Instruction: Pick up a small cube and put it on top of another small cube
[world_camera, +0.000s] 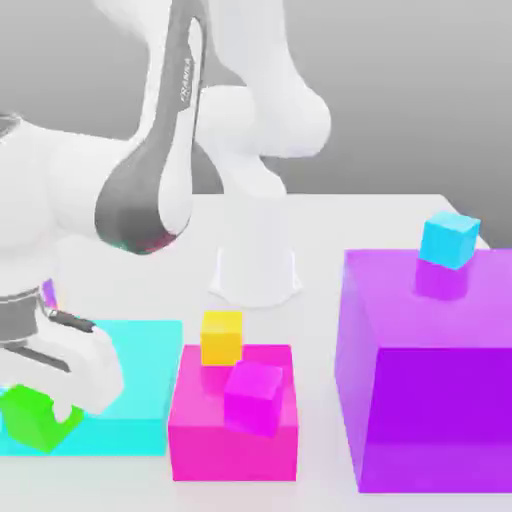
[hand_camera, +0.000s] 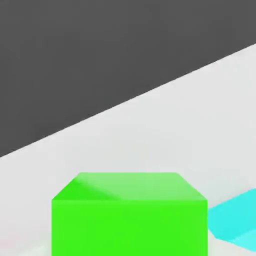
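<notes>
Had the fingers (world_camera: 42, 408) closed on the small green cube (world_camera: 30, 418), pointing down, at the exterior view's left. Could make out one fingertip against the near side of the green cube. Showed up turned at an angle in the exterior view, square-on with a lit top face in the hand view. Held over the flat cyan block (world_camera: 145, 365), directly below the fingers; could not tell whether touching it or just clear. Also caught part of the cyan block in the hand view, beside the green cube. Toward the exterior view's right from the fingers: came first to the pink block (world_camera: 235, 455), next to the cyan block with a narrow gap between. Had the yellow cube (world_camera: 222, 338) at the rear of the pink block, farther back than the fingers, and the magenta cube (world_camera: 253, 397) nearer its front edge, turned slightly, at about the fingers' height in the exterior view. Farther right, well apart from the fingers, reached the big purple block (world_camera: 445, 420), with the light blue cube (world_camera: 450, 240) over the rear of its top. Had the arm's base (world_camera: 255, 260) behind the fingers and to the right, on the pale worktop (world_camera: 315, 300).
</notes>
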